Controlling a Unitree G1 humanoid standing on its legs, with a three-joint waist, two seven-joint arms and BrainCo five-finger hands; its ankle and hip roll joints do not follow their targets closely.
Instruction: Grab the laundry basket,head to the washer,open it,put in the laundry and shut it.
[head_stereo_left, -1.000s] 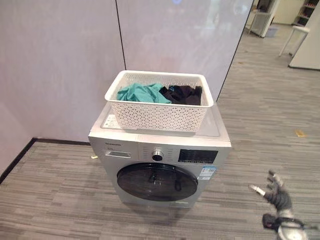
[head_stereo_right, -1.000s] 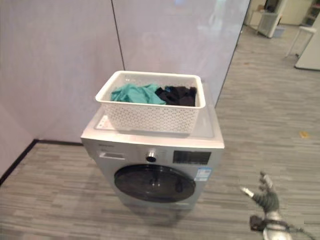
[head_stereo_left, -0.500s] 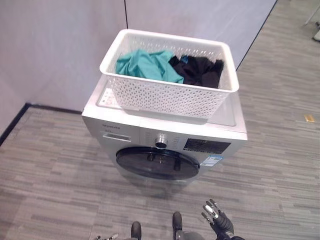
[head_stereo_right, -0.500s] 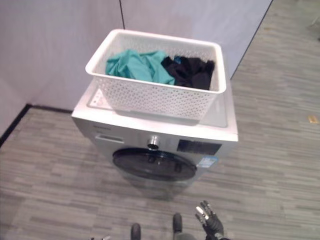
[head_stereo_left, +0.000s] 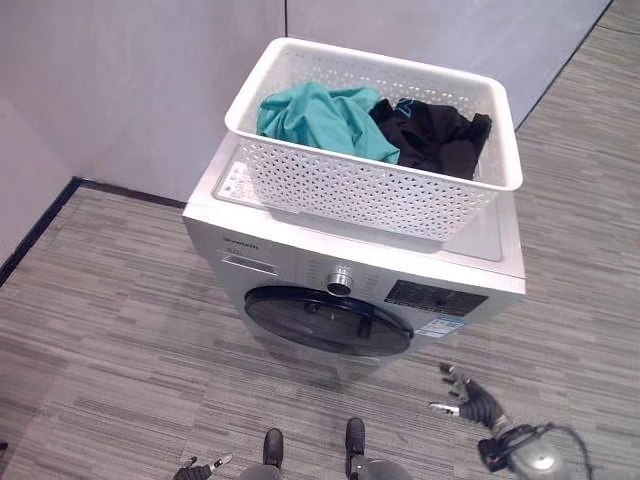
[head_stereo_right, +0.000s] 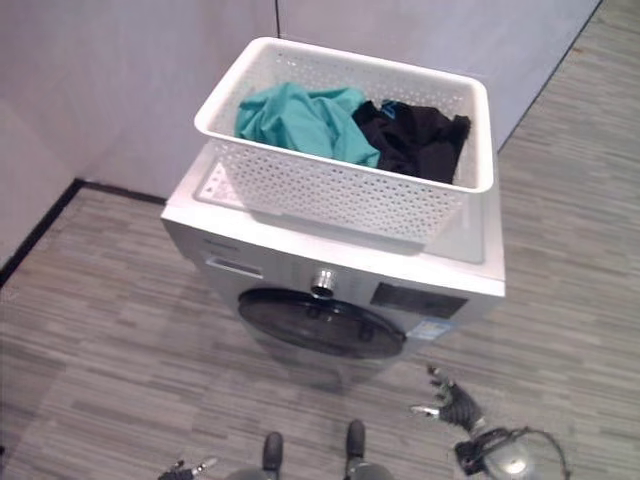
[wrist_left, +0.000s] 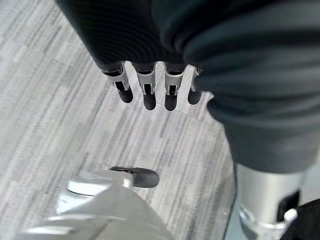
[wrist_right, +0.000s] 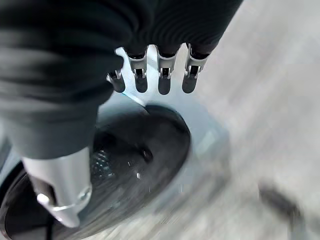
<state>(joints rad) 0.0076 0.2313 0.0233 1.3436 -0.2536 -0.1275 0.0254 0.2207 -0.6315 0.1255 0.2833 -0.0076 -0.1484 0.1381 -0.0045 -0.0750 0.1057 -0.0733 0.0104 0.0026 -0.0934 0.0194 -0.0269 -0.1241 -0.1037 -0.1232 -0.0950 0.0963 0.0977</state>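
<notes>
Right hand (head_stereo_left: 470, 396) fingers spread, holding nothing | white perforated laundry basket (head_stereo_left: 372, 186) atop washer (head_stereo_left: 300, 270), teal and black clothes inside

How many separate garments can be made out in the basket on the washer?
2: a teal garment in the left half of the white perforated plastic laundry basket, and a black garment in its right half, touching it. More may lie hidden underneath.

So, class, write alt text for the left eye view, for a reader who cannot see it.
A white laundry basket holding a teal garment and a black garment sits on top of a silver front-loading washer whose round dark door is closed. The robot's right hand, fingers open, is low beside the washer over grey wood-look flooring.
</notes>
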